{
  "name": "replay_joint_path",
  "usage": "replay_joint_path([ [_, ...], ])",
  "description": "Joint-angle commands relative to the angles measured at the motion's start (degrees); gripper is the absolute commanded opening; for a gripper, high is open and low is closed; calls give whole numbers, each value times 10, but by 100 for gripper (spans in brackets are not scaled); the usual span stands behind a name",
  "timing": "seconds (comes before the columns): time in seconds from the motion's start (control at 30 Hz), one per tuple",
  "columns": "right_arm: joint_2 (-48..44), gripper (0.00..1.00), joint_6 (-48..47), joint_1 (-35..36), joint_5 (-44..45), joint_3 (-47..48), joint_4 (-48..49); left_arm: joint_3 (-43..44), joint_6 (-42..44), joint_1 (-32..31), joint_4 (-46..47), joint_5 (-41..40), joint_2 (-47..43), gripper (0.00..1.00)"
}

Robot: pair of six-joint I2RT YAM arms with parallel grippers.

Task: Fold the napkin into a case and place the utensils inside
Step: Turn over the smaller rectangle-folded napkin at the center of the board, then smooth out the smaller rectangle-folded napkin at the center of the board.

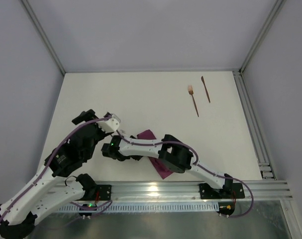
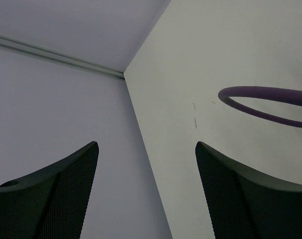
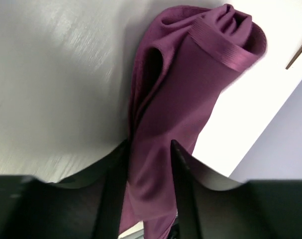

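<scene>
The magenta-purple napkin (image 1: 148, 135) lies bunched near the front edge of the white table, mostly hidden under the right arm. In the right wrist view the napkin (image 3: 190, 84) is a loose rolled bundle running away from the fingers. My right gripper (image 3: 149, 144) has its jaws parted, with the near end of the cloth lying between them. From above, the right gripper (image 1: 133, 157) sits low over the cloth. The copper fork (image 1: 193, 99) and knife (image 1: 205, 89) lie side by side at the far right. My left gripper (image 1: 85, 117) (image 2: 146, 147) hangs wide open and holds nothing.
A metal rail (image 1: 190, 189) runs along the near edge and a frame rail (image 1: 252, 129) along the table's right side. Grey walls enclose the table on three sides. A purple cable loop (image 2: 265, 102) hangs in the left wrist view.
</scene>
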Motion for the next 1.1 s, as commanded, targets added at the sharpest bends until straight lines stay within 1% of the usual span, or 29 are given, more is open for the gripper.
replay_joint_path([
  [0.0, -18, 47, 23, 25, -103, -5, 122, 17, -8, 4, -8, 7, 2, 81],
  [0.03, -26, 53, 22, 27, -108, -6, 136, 17, -9, 4, -8, 8, 3, 81],
  [0.1, -54, 61, 26, 32, -116, -15, 172, 18, -11, 4, -10, 9, 6, 81],
  [0.17, -73, 64, 28, 34, -120, -26, 203, 21, -11, 4, -11, 8, 6, 81],
  [0.2, -94, 67, 27, 36, -128, -32, 214, 22, -12, 6, -12, 8, 6, 81],
  [0.27, -120, 68, 29, 37, -137, -58, 250, 29, -15, 8, -15, 10, 9, 81],
  [0.33, -171, 69, 31, 37, -155, -86, 292, 36, -22, 12, -17, 11, 11, 81],
  [0.37, -192, 69, 39, 37, -160, -128, 309, 40, -23, 14, -19, 9, 16, 81],
  [0.4, -239, 69, 45, 33, -164, -155, 324, 43, -26, 14, -20, 9, 19, 81],
  [0.43, -264, 69, 53, 30, -175, -183, 350, 48, -29, 17, -22, 11, 23, 80],
  [0.47, -290, 69, 73, 26, -180, -248, 361, 60, -36, 18, -26, 14, 31, 80],
  [0.5, -318, 68, 85, 23, -184, -286, 373, 67, -38, 19, -30, 19, 35, 80],
  [0.53, -374, 67, 97, 20, -186, -358, 394, 75, -43, 19, -41, 32, 40, 77],
  [0.6, -428, 66, 131, 17, -190, -422, 406, 96, -56, 19, -53, 54, 60, 74],
  [0.63, -477, 66, 142, 16, -189, -480, 411, 100, -60, 18, -61, 69, 66, 72],
  [0.7, -518, 66, 170, 13, -192, -533, 414, 98, -70, 14, -61, 116, 82, 71],
  [0.73, -537, 66, 174, 11, -194, -558, 428, 92, -74, 8, -59, 138, 106, 74],
  [0.77, -572, 66, 176, 8, -204, -606, 442, 85, -78, 7, -53, 162, 121, 78],
  [0.8, -587, 66, 178, 6, -208, -629, 455, 65, -87, 7, -44, 200, 138, 81],
  [0.83, -600, 66, 177, 3, -213, -665, 483, 56, -93, 7, -34, 222, 175, 85],
  [0.87, -620, 66, 175, 1, -213, -680, 496, 47, -97, 8, -8, 241, 197, 86],
  [0.9, -628, 66, 173, 0, -210, -693, 516, 40, -109, 21, 3, 298, 221, 87],
  [0.93, -633, 66, 167, -1, -208, -712, 525, 41, -119, 32, 11, 327, 270, 88],
  [0.97, -640, 66, 163, -2, -207, -719, 535, 43, -130, 45, 31, 356, 296, 88],
  [1.0, -638, 64, 156, -3, -205, -727, 552, 52, -144, 68, 40, 407, 320, 88],
  [1.03, -634, 61, 141, -3, -206, -730, 558, 55, -146, 76, 48, 428, 365, 88],
  [1.07, -616, 58, 136, -3, -207, -730, 562, 55, -149, 80, 72, 441, 381, 87],
])
